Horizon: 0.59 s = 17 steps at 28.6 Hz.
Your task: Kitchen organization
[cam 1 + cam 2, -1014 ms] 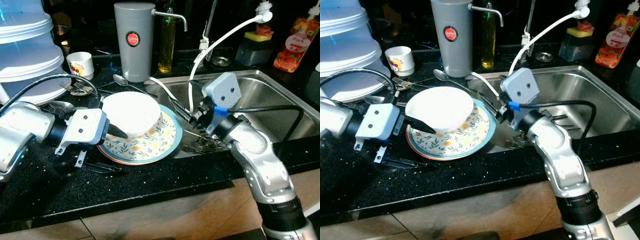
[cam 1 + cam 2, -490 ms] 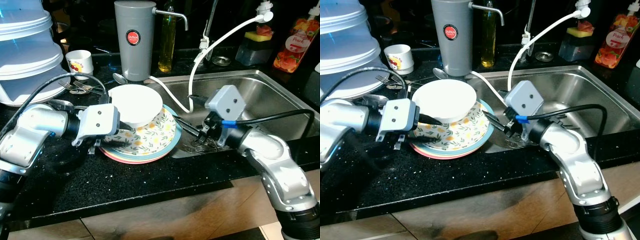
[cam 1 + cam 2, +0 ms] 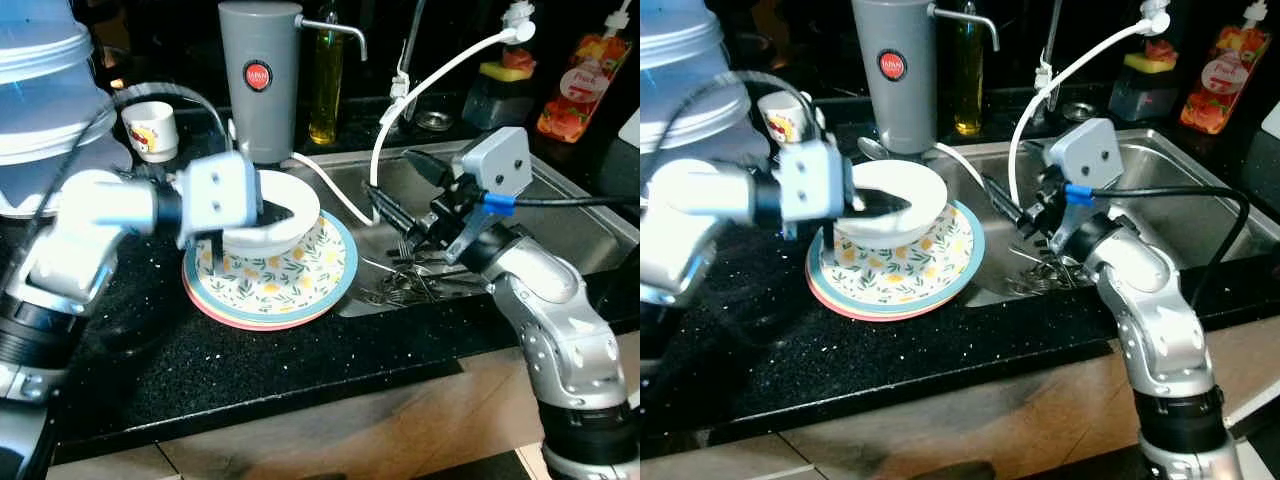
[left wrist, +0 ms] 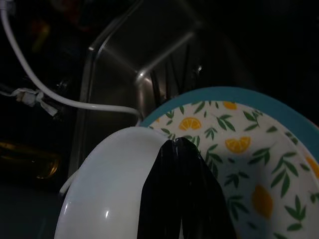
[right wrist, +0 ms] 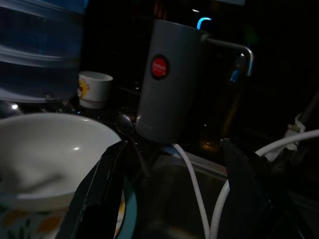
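On the black tabletop, the left gripper reaches over a white bowl with its fingers pressed together, the bowl sitting on a lemon-patterned plate stacked on a pink one. To the right, over the steel sink, the right gripper hangs spread apart above cutlery. Farther back stands a grey dispenser.
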Tool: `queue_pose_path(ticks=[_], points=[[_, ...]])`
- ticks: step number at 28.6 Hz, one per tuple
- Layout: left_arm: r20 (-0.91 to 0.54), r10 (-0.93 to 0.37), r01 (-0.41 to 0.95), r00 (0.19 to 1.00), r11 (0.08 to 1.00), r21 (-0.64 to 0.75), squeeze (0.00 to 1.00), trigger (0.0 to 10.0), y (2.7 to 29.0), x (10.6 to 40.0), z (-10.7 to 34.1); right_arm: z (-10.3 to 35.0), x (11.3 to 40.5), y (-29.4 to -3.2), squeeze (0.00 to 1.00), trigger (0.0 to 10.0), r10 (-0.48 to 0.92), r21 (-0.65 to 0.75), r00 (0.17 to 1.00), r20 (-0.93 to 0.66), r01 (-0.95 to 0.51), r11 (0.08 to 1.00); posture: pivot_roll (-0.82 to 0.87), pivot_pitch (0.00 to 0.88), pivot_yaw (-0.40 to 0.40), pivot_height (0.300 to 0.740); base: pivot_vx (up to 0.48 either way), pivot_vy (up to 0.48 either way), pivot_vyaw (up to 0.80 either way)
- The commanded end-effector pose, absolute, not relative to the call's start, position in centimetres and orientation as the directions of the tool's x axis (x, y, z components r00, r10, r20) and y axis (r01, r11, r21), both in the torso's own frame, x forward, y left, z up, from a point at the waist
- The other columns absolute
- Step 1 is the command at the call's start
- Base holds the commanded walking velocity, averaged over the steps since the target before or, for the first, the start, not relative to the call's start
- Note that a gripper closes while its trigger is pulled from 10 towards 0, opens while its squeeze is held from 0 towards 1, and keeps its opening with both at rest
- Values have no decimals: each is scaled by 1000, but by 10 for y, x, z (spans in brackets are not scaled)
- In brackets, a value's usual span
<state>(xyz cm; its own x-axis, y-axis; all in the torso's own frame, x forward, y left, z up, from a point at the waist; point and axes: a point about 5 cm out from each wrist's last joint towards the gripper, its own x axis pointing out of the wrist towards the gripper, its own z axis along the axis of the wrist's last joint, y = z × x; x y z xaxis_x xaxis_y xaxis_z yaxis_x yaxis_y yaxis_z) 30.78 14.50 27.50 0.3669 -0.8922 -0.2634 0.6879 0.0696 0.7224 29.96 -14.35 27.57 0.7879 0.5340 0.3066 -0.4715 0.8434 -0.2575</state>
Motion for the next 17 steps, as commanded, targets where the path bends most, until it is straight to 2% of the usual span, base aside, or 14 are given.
queue_pose_path(ticks=[1, 2, 3, 4, 5, 6, 7, 8, 9, 10, 14, 15, 17], points=[[-155, -900, 654, 408, 169, 737, 0, 10000, 145, 311, 291, 274, 303, -141, 8, 10000, 524, -225, 799, 295, -475, 851, 4, 0, -7, 740, 0, 0, 0], [-82, -897, 639, 434, 242, 730, 0, 10000, 145, 314, 301, 274, 303, -138, 435, 10000, 531, -215, 795, 292, -486, 847, 4, 0, -7, 740, 0, 0, 0], [22, -890, 626, 456, 339, 703, 0, 10000, 148, 316, 315, 272, 303, -133, 706, 10000, 549, -208, 787, 281, -508, 836, 8, 0, -9, 740, 0, 0, 0], [22, -890, 626, 456, 339, 703, 0, 10000, 148, 316, 315, 272, 303, -133, 706, 10000, 549, -208, 787, 281, -508, 836, 8, 0, -9, 740, 0, 0, 0], [150, -863, 607, 482, 452, 654, 0, 10000, 153, 318, 332, 270, 305, -126, 1000, 10000, 573, -189, 777, 260, -541, 820, 8, 0, -9, 740, 0, 0, 0], [150, -863, 607, 482, 452, 654, 0, 10000, 153, 318, 332, 270, 305, -126, 1000, 10000, 573, -189, 777, 260, -541, 820, 8, 0, -9, 740, 0, 0, 0], [264, -824, 590, 501, 549, 593, 0, 10000, 160, 319, 346, 268, 306, -119, 1000, 10000, 601, -167, 762, 240, -578, 799, 13, 0, -15, 740, 0, 0, 0], [264, -824, 590, 501, 549, 593, 0, 10000, 160, 319, 346, 268, 306, -119, 1000, 10000, 601, -167, 762, 240, -578, 799, 13, 0, -15, 740, 0, 0, 0], [382, -757, 558, 530, 651, 514, 0, 10000, 170, 321, 360, 266, 308, -109, 1000, 10000, 632, -131, 744, 216, -619, 774, 13, 0, -15, 740, 0, 0, 0], [524, -599, 460, 605, 800, 385, 0, 10000, 194, 325, 373, 261, 319, -93, 0, 10000, 651, -48, 739, 172, -654, 755, 22, 0, -24, 740, 0, 0, 0], [566, -500, 374, 655, 866, 331, 0, 10000, 209, 327, 375, 257, 330, -86, 0, 10000, 639, 10, 758, 128, -645, 764, 30, 0, -29, 740, 0, 0, 0], [575, -452, 318, 682, 891, 323, 0, 10000, 215, 328, 373, 253, 338, -85, 0, 10000, 618, 73, 781, 89, -624, 778, 37, 0, -35, 740, 0, 0, 0], [581, -427, 293, 693, 903, 314, 0, 10000, 218, 327, 373, 250, 344, -86, 0, 10000, 602, 116, 797, 55, -604, 789, 44, 0, -41, 740, 0, 0, 0]])
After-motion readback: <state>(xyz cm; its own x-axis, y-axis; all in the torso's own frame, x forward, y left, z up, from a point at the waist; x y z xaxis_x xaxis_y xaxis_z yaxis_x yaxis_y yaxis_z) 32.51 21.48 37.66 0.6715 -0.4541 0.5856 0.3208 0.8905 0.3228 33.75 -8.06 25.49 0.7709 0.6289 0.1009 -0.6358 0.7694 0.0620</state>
